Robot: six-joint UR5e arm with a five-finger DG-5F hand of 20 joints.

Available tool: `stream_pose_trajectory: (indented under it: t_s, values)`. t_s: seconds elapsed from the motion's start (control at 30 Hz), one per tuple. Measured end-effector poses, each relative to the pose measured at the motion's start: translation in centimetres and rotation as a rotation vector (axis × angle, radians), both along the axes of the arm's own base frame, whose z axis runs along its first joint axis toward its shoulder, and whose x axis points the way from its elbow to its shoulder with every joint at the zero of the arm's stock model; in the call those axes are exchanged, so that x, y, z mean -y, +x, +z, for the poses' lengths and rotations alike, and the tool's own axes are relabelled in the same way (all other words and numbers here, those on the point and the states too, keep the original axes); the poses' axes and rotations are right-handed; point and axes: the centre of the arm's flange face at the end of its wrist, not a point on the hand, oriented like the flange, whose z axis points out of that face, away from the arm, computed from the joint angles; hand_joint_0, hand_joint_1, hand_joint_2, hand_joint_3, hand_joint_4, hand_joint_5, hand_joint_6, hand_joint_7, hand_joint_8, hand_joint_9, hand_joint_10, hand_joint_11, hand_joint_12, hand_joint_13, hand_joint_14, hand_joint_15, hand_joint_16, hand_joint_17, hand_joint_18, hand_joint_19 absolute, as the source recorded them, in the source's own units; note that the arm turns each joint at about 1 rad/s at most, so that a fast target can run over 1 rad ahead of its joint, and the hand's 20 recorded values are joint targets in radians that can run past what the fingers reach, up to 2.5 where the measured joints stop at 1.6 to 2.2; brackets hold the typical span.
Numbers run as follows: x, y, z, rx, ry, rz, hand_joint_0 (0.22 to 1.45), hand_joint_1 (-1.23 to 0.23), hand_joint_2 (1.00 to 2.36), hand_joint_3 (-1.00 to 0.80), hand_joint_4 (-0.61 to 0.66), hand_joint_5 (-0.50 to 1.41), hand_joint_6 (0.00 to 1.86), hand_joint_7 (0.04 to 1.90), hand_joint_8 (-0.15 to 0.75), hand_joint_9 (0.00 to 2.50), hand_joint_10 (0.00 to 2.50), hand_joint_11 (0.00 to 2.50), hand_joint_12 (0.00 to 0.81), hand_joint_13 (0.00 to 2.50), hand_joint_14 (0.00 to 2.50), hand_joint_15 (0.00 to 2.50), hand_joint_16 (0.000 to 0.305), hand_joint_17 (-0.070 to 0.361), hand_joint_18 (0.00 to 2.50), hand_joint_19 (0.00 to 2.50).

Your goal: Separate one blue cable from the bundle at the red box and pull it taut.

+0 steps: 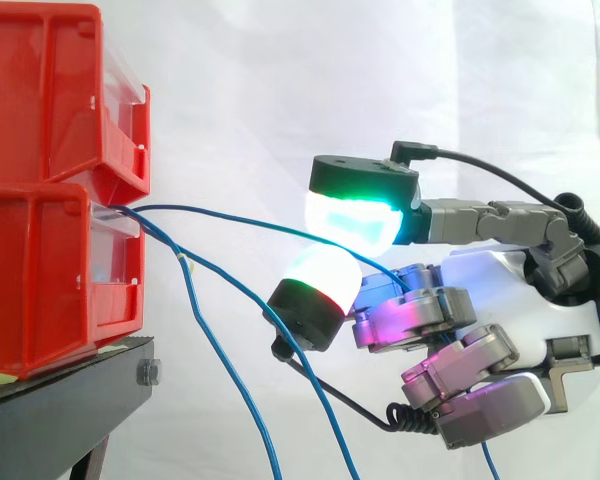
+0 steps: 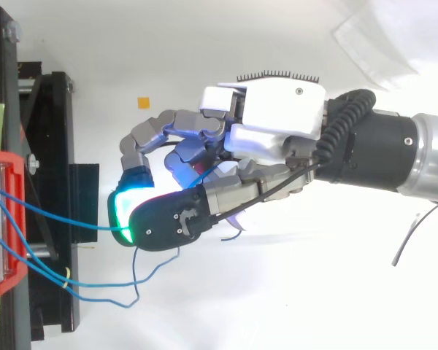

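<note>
Two red boxes [image 1: 50,280] are stacked at the left, and several blue cables come out of the gap between them. One blue cable [image 1: 230,215] runs rightward in a shallow arc, almost straight, to my hand [image 1: 500,270]. It passes between the green-glowing pad [image 1: 355,220] above and a white-glowing pad [image 1: 320,275] below, which pinch it. The other fingers are curled under the palm. In the top view the same cable [image 2: 58,215] goes from the red box [image 2: 0,219] to the green pad of the hand [image 2: 277,117]. The other blue cables [image 1: 220,350] hang loose below.
The boxes rest on a black stand [image 1: 70,400] whose frame reaches out toward the hand in the top view [image 2: 58,146]. Slack blue cables [image 2: 95,283] loop over the stand's edge. A small orange square [image 2: 143,101] lies on the white surface.
</note>
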Motion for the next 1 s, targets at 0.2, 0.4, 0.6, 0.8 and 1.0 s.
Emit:
stream_pose_trajectory:
  t_s: [0.2,0.4,0.6,0.8,1.0]
  values:
    - [-0.01,-0.01,0.01,0.0,0.0,0.0,0.58,-0.83,1.28,0.24,-0.33,-0.03,0.88,1.4,0.104,0.83,2.5,2.5,0.473,1.52,2.5,1.58,0.069,0.156,1.89,0.82]
    - [0.03,-0.02,-0.03,-0.001,0.0,0.0,0.58,-0.83,1.28,0.24,-0.32,-0.03,0.88,1.41,0.114,0.83,2.5,2.5,0.471,1.51,2.5,1.57,0.07,0.156,1.89,0.82]
    - [0.0,-0.02,-0.03,-0.001,0.0,0.0,0.58,-0.83,1.29,0.24,-0.32,-0.03,0.88,1.41,0.109,0.83,2.5,2.5,0.473,1.51,2.5,1.6,0.07,0.156,1.89,0.83]
    - [0.01,-0.02,-0.03,-0.001,0.0,-0.001,0.58,-0.83,1.28,0.24,-0.32,-0.03,0.88,1.41,0.121,0.83,2.5,2.5,0.481,1.52,2.5,1.59,0.069,0.156,1.89,0.81]
    - [0.02,-0.03,-0.04,-0.001,0.0,-0.001,0.58,-0.84,1.26,0.24,-0.32,-0.03,0.88,1.41,0.134,0.83,2.5,2.5,0.484,1.51,2.5,1.62,0.069,0.155,1.88,0.8]
